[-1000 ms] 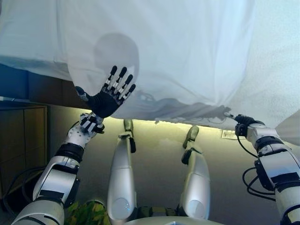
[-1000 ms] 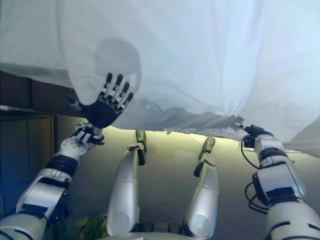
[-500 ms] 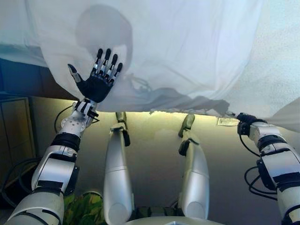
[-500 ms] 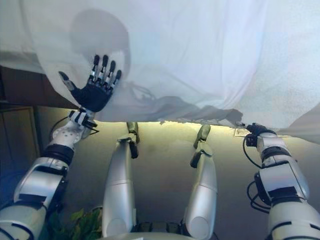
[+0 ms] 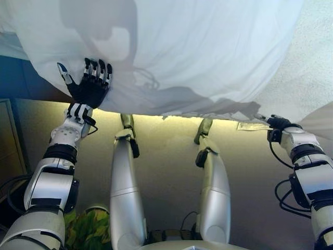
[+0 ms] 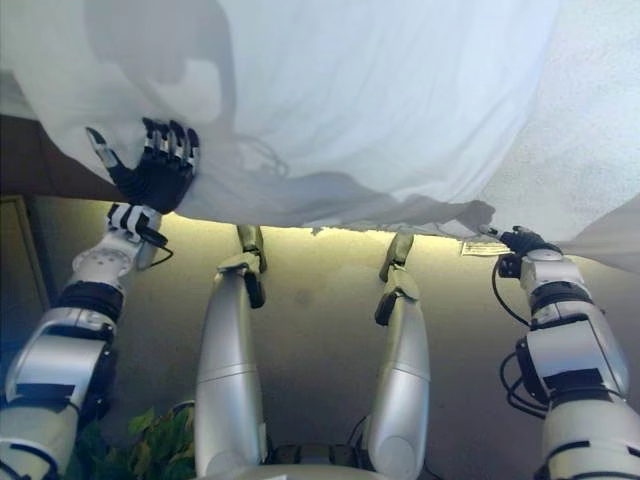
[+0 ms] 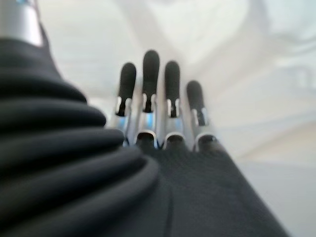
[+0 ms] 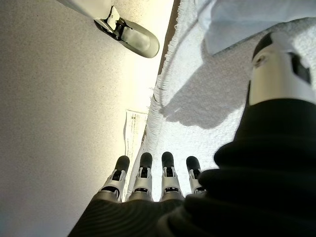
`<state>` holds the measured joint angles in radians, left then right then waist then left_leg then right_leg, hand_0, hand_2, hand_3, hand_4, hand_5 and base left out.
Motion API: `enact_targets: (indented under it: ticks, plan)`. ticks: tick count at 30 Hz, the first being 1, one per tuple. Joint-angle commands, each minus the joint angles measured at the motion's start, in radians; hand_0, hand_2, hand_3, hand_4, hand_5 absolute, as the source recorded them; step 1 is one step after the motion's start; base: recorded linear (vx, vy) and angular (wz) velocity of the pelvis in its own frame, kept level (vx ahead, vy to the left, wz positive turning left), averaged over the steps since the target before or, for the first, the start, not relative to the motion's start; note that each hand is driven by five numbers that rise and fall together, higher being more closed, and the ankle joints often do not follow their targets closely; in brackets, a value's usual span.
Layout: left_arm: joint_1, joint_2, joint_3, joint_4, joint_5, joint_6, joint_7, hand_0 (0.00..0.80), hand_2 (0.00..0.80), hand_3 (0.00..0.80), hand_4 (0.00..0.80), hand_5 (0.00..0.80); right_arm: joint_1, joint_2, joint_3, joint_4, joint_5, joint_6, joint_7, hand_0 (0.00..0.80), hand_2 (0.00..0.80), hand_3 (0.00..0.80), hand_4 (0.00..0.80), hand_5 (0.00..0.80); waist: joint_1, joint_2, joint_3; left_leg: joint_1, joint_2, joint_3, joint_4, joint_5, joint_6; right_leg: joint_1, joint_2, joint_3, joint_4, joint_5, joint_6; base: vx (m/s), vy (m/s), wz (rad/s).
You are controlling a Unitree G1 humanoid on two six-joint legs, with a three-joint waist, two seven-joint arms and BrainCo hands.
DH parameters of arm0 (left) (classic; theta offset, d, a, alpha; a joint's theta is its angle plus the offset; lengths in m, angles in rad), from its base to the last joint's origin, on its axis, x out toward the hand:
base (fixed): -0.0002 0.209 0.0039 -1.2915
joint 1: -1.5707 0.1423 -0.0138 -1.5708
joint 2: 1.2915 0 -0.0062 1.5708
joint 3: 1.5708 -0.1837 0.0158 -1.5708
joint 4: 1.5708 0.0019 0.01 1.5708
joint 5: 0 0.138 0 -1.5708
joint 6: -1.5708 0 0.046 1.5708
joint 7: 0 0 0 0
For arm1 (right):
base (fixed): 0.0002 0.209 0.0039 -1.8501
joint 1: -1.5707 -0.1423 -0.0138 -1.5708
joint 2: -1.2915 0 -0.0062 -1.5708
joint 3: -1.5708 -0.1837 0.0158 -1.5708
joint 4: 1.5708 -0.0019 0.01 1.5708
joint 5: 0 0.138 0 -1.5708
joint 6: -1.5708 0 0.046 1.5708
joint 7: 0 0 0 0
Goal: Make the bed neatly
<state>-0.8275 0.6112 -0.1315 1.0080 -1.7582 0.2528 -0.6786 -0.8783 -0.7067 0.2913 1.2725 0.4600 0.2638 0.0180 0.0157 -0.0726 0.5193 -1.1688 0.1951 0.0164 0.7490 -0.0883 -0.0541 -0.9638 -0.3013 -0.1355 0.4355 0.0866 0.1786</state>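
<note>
A smooth white sheet (image 5: 197,52) hangs over the bed's near edge and fills the upper part of both eye views. A white textured blanket (image 5: 312,62) with a fringed edge (image 8: 160,98) lies to its right. My left hand (image 5: 88,87) is raised, palm up against the sheet's lower left part, open; in the left wrist view its fingers (image 7: 150,74) point straight at the white cloth. My right hand (image 5: 278,123) sits at the blanket's hanging edge at the far right, open. Its straight fingers (image 8: 142,170) lie along the fringe and its thumb (image 8: 276,64) stands apart.
A small white label (image 5: 252,126) hangs at the cloth's edge beside my right hand. The dark bed frame (image 5: 21,78) shows under the sheet at the left, with a wooden cabinet (image 5: 6,140) below it. A green plant (image 5: 88,232) stands on the beige floor (image 5: 166,156).
My left hand has moved left and closer to the sheet, and its fingertips now lie on the cloth. The camera has shifted a little. My right hand stays at the blanket's edge.
</note>
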Motion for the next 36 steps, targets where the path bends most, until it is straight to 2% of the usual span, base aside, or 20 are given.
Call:
enact_targets:
  ticks: [1,11,16,23,29,30,31,36]
  plan:
    - [-0.002,0.044,0.066,0.11,-0.044,0.001,0.108,0.0,0.0,0.0,0.0,0.0,0.017,-0.104,0.038,0.005,0.021,-0.009,-0.006,0.0,0.0,0.0,0.0,0.0,0.021,0.001,0.001,0.072,-0.005,-0.072,-0.087,-0.017,-0.036,-0.075,0.002,0.022,0.116,0.0,-0.001,-0.032,-0.013,-0.03]
    - [0.018,0.091,0.105,0.168,-0.038,0.032,0.2,0.0,0.0,0.0,0.0,0.0,0.014,-0.129,0.028,0.006,0.033,-0.017,0.003,0.0,0.0,0.0,0.0,0.0,0.023,0.001,0.001,0.059,0.001,-0.08,-0.071,-0.021,-0.041,-0.089,0.003,0.02,0.126,-0.009,-0.005,-0.037,-0.022,-0.03]
    - [0.061,0.114,0.13,0.181,-0.045,0.057,0.2,0.0,0.0,0.0,0.0,0.0,0.033,-0.143,0.018,0.008,0.047,-0.03,0.008,0.0,0.0,0.0,0.0,0.0,0.027,0.013,0.001,0.083,0.0,-0.076,-0.079,-0.021,-0.045,-0.071,-0.003,0.017,0.122,-0.015,-0.006,-0.016,-0.031,-0.01]
    - [0.16,0.095,0.165,0.167,-0.057,0.094,0.201,0.0,0.0,0.0,0.0,0.0,0.065,-0.133,-0.008,0.001,0.047,-0.041,0.004,0.0,0.0,0.0,0.0,0.0,0.038,0.035,0.001,0.163,-0.002,-0.06,-0.108,-0.022,-0.047,-0.005,-0.016,0.011,0.112,-0.035,-0.009,-0.006,-0.036,0.01]
    - [0.241,0.064,0.19,0.163,-0.016,0.128,0.169,0.0,0.0,0.0,0.0,0.0,0.125,-0.109,-0.037,0.008,0.054,-0.068,0.014,0.0,0.0,0.0,0.0,0.0,0.05,0.037,0.001,0.295,0.008,-0.029,-0.137,-0.026,-0.048,0.126,-0.032,-0.017,0.093,-0.058,-0.007,0.013,-0.094,0.1]
    - [0.254,0.06,0.196,0.166,-0.002,0.139,0.161,0.0,0.0,0.0,0.0,0.0,0.138,-0.102,-0.043,0.016,0.053,-0.077,0.016,0.0,0.0,0.0,0.0,0.0,0.053,0.037,0.001,0.326,0.01,-0.023,-0.145,-0.026,-0.05,0.158,-0.037,-0.023,0.087,-0.061,-0.006,0.113,-0.097,0.03]
    - [0.265,0.057,0.199,0.169,0.01,0.145,0.156,0.0,0.0,0.0,0.0,0.0,0.148,-0.098,-0.048,0.017,0.051,-0.079,0.018,0.0,0.0,0.0,0.0,0.0,0.056,0.038,0.001,0.365,0.015,-0.022,-0.145,-0.053,-0.057,0.194,-0.036,-0.022,0.093,-0.088,0.005,0.12,-0.098,0.03]
    - [0.324,0.045,0.223,0.168,0.064,0.17,0.139,0.0,0.0,0.0,0.0,0.0,0.203,-0.083,-0.077,0.021,0.045,-0.084,0.027,0.0,0.0,0.0,0.0,0.0,0.067,0.036,-0.005,0.504,0.022,0.004,-0.17,-0.062,-0.068,0.343,-0.056,-0.04,0.052,-0.099,0.007,0.074,-0.096,0.07]
